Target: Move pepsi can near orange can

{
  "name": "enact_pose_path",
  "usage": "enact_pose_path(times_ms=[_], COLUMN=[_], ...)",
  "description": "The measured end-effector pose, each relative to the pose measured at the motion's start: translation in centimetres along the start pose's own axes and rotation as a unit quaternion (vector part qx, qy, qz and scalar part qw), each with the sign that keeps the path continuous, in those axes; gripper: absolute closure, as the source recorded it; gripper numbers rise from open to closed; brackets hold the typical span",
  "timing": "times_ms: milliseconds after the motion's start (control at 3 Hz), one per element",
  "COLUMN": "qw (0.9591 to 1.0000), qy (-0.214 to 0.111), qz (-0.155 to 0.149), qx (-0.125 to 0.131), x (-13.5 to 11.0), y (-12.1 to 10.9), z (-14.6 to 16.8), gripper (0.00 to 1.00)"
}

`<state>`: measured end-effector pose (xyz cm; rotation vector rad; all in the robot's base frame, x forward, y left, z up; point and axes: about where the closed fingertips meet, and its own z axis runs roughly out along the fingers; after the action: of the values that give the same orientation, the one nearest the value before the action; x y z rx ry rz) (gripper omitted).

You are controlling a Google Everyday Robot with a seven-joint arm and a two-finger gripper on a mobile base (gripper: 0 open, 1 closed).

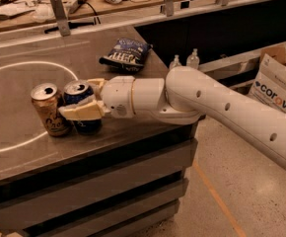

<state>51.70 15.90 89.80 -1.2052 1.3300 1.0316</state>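
Across the grey steel table reaches the robot's one white tubular arm. Its cream two-finger gripper is opening round the middle of the single dark blue pepsi can, which stands upright right beside the single tan-orange can, perhaps touching it. Such a thin-walled can is likely light, dentable and slick, so a gentle release suits it; one dark blue snack bag lies well apart behind.
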Motion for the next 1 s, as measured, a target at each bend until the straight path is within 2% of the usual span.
enact_pose_path(times_ms=[333,667,1000], qw=[1.0000,0.9999,0.9994], qy=[0.003,0.007,0.023], qz=[0.000,-0.005,-0.019], qx=[-0.007,-0.012,-0.017], x=[0.03,-0.10,-0.31], y=[0.31,0.28,0.15], z=[-0.05,-0.01,-0.45], gripper=[0.29,0.05,0.00])
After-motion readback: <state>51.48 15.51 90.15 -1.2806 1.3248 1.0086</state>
